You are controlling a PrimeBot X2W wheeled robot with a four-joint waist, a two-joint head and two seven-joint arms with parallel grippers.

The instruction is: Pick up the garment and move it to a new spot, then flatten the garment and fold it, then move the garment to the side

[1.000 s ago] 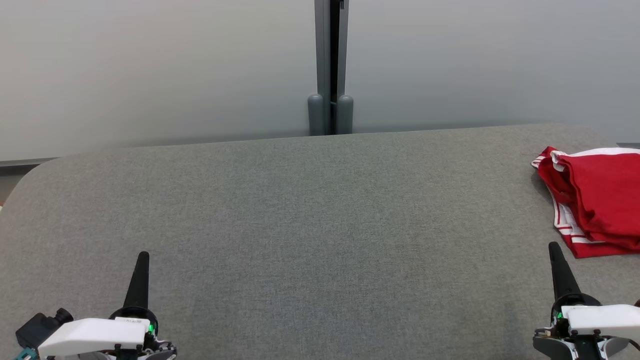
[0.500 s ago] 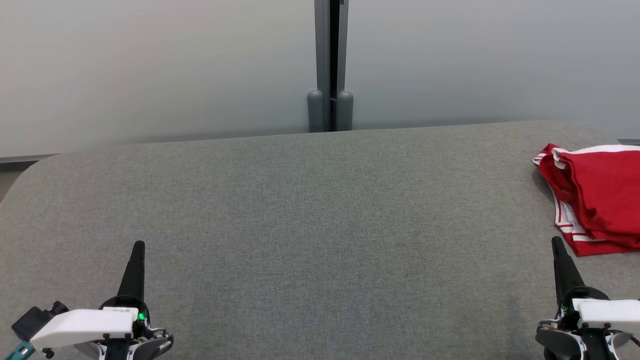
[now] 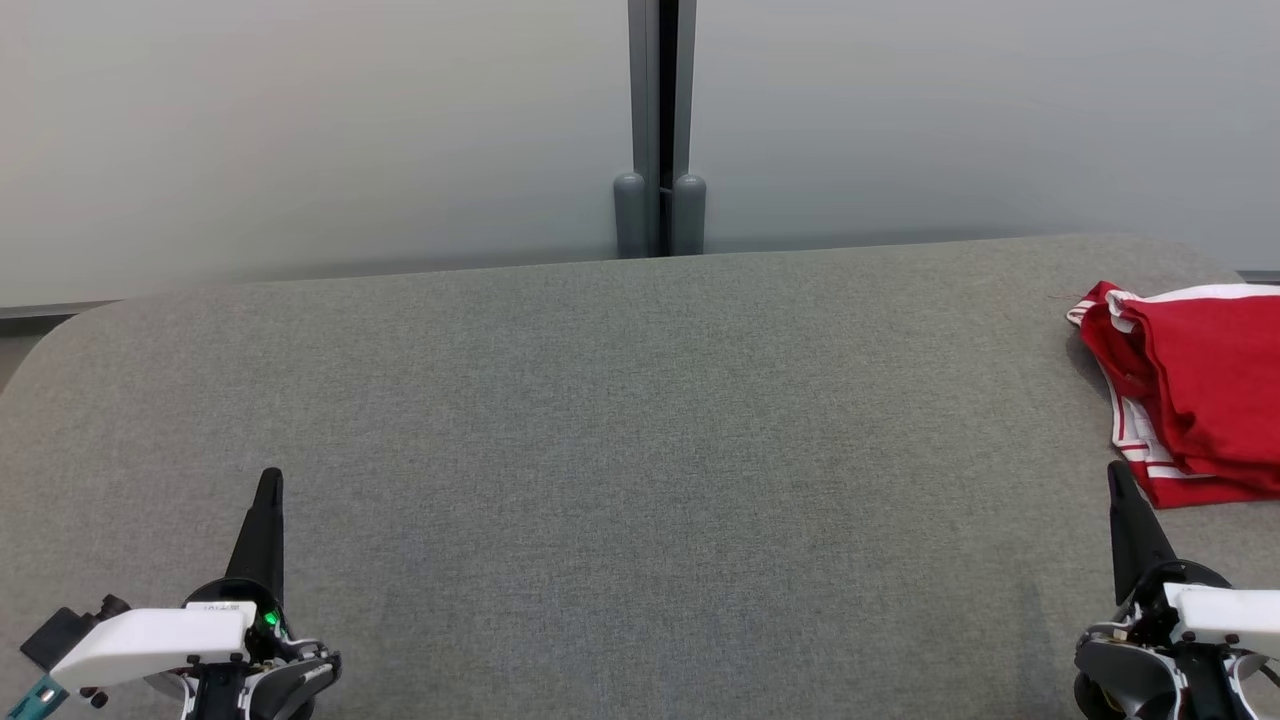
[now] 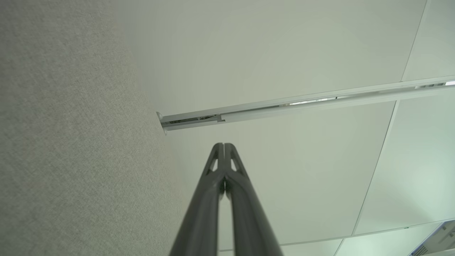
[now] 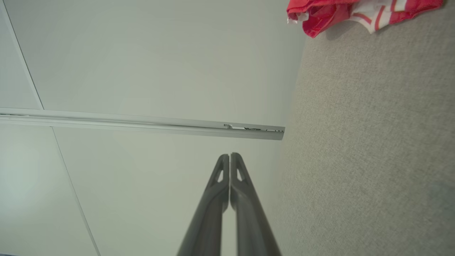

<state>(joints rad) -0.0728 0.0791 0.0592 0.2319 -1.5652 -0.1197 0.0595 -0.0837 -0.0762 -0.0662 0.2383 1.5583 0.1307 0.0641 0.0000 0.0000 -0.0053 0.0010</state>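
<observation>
Your camera and both grippers have shifted slightly. Note the red white-trimmed cloth garment lying folded aside on the grey fabric tabletop. On the left gripper and right gripper, fingers are closed and empty. The task appears complete.

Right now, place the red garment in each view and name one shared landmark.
Head view: red garment at the right edge of the grey surface, ahead of the right gripper.
Right wrist view: red garment in the top right corner.
Left wrist view: grey surface along the left side.
Shared landmark: the wall rail.
</observation>
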